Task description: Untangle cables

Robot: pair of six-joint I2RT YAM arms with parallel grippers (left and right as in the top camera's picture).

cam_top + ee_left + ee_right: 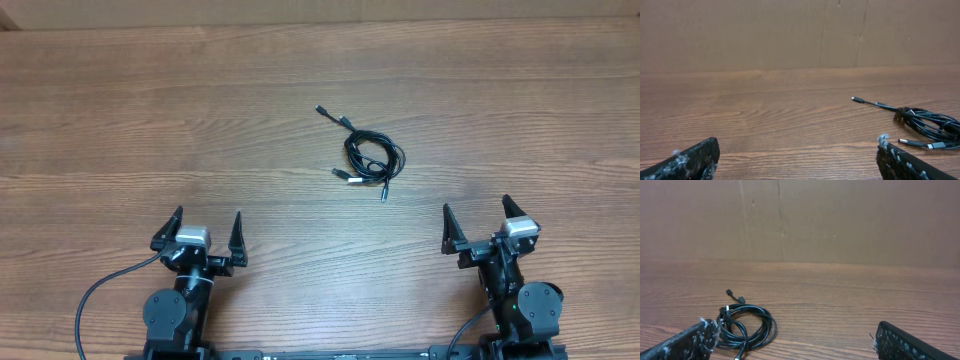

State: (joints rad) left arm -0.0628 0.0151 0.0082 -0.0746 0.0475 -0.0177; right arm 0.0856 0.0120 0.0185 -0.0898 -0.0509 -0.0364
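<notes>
Lying bunched on table (150,110), cables (370,157), left gripper (208,214), right gripper (476,204), jaws spread

Open tabletop (150,120) surrounds the cables (349,152) on all sides.

L gripper (208,214) & R gripper (476,205), both w/ jaws spread wide, empty, arms tucked back, pointing fwd.

Soft, even light covers the brown wood-grain table (120,120), the thin black coiled cables (372,158) casting barely any shadow, while both wrist views look dimmer and slightly soft.
</notes>
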